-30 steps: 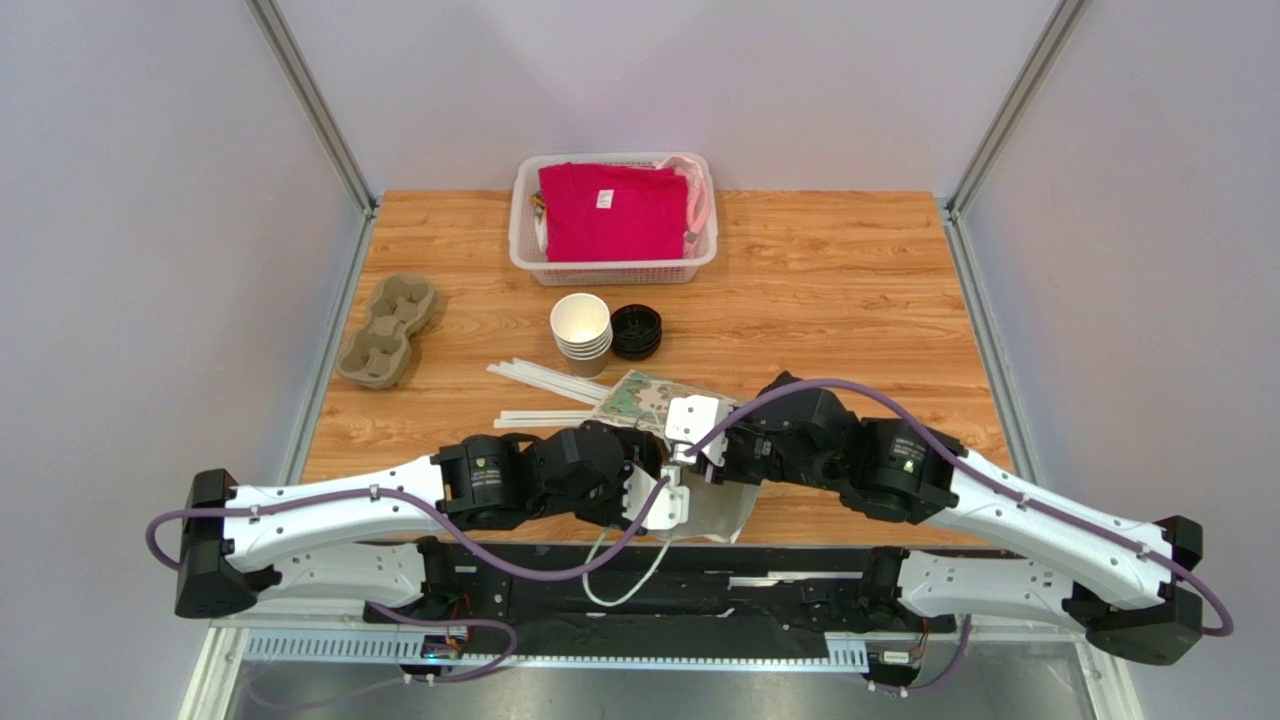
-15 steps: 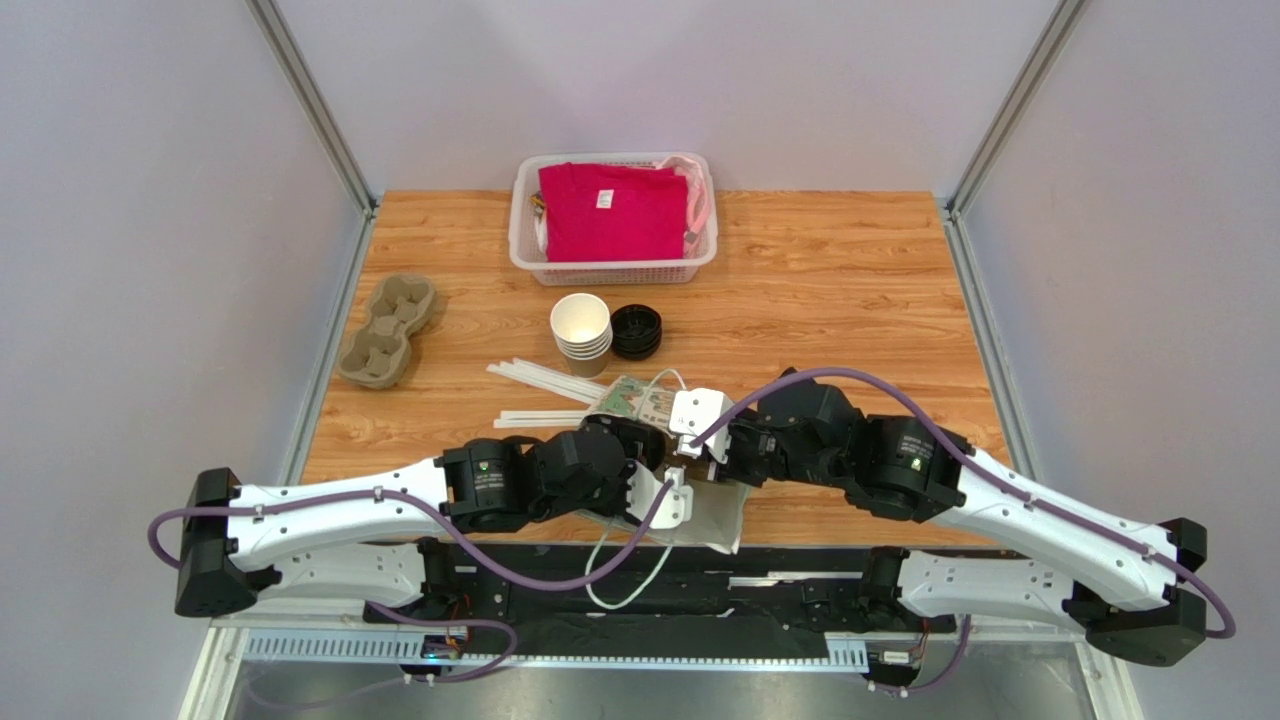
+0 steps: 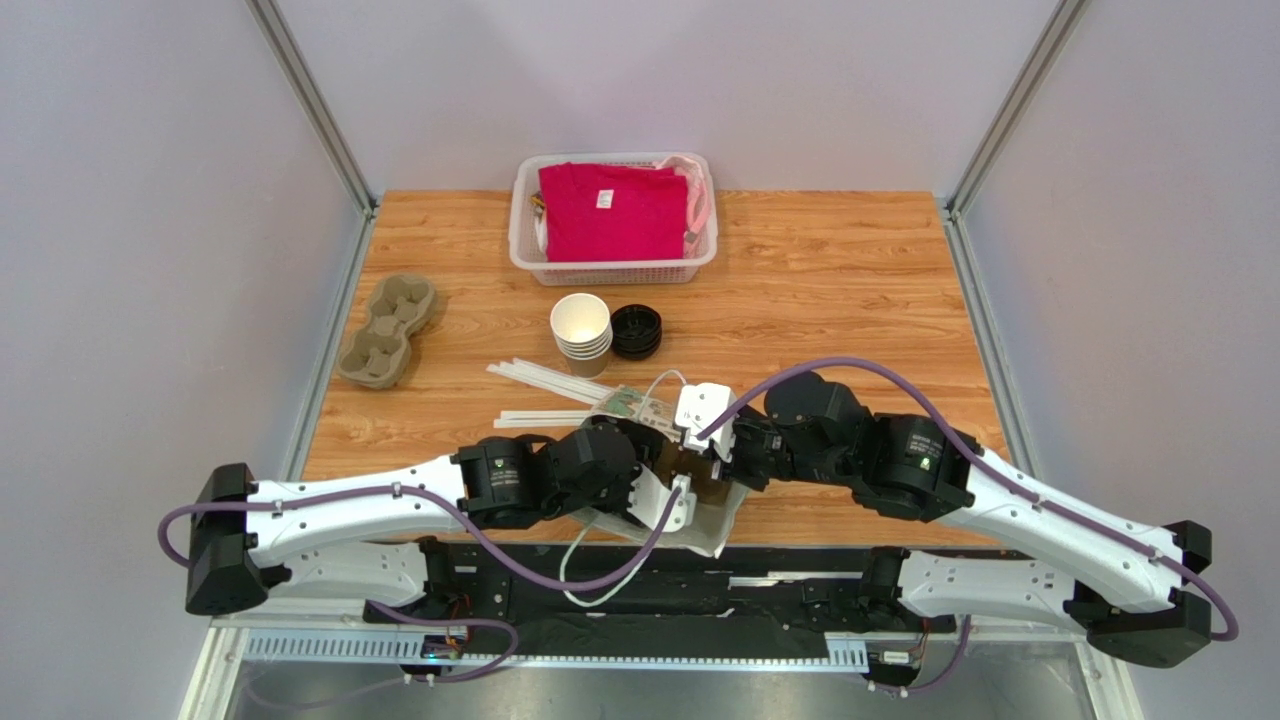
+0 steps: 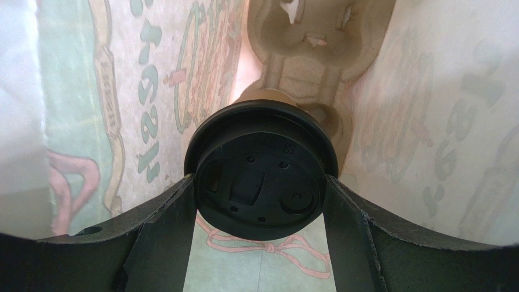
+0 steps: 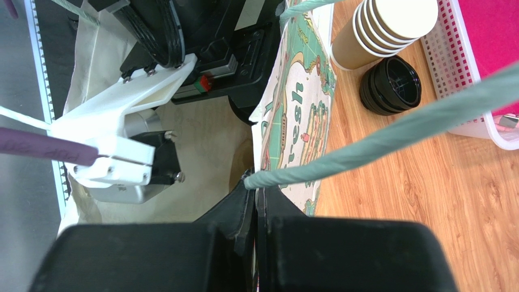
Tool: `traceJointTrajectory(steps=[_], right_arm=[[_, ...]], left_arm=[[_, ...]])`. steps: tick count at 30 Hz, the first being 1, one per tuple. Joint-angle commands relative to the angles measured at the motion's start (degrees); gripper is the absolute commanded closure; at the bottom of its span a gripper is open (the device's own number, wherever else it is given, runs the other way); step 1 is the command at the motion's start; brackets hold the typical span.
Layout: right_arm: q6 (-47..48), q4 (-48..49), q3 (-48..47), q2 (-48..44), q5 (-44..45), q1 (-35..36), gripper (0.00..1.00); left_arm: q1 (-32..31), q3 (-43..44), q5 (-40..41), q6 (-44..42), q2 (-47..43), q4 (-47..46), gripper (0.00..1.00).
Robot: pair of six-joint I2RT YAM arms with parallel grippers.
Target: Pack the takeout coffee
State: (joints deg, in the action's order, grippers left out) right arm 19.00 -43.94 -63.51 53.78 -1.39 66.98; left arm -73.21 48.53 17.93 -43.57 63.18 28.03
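The takeout coffee's black lid [image 4: 261,176] fills the left wrist view, with the tan cup [image 4: 268,94] behind it. My left gripper [image 4: 261,182] is shut on the lid's sides and holds the coffee inside a printed paper bag [image 4: 140,91]. A pulp cup carrier [image 4: 304,42] lies deeper in the bag, just beyond the cup. My right gripper [image 5: 256,191] is shut on the bag's rim at the foot of its green cord handle [image 5: 390,131]. From above, the bag [image 3: 639,402] sits between both wrists and hides the coffee.
A stack of paper cups [image 3: 580,330] and a pile of black lids [image 3: 636,330] stand behind the bag. White straws [image 3: 541,393] lie left of it. A second pulp carrier [image 3: 388,327] is at the far left. A white basket [image 3: 529,225] with pink cloth is at the back.
My right gripper has closed on the bag's rim. The left arm has pushed a little further into the bag.
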Motion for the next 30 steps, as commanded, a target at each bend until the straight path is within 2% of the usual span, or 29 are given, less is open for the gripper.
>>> traceJointTrajectory(steps=[1,9,18,22,30], right_arm=[[-1.6,0.9,-1.9,-1.7,-3.4,0.3,1.00],[-1.1,1.6,-1.6,-1.4,-4.5,0.3,1.00],[0.2,1.5,-1.5,-0.8,-2.6,0.3,1.00],[0.6,1.8,-2.1,0.1,-1.3,0.3,1.00],[0.7,2.5,-2.2,0.8,-1.3,0.3,1.00]], left_arm=[[2.5,0.8,-1.9,1.6,0.6,2.8,1.00],[4.3,3.4,-3.5,1.8,2.7,5.5,1.00],[4.3,9.0,-3.6,1.2,2.3,12.5,1.00],[4.3,10.1,-4.5,1.8,5.0,16.3,1.00],[4.3,10.0,-1.7,2.6,7.0,15.7,1.00]])
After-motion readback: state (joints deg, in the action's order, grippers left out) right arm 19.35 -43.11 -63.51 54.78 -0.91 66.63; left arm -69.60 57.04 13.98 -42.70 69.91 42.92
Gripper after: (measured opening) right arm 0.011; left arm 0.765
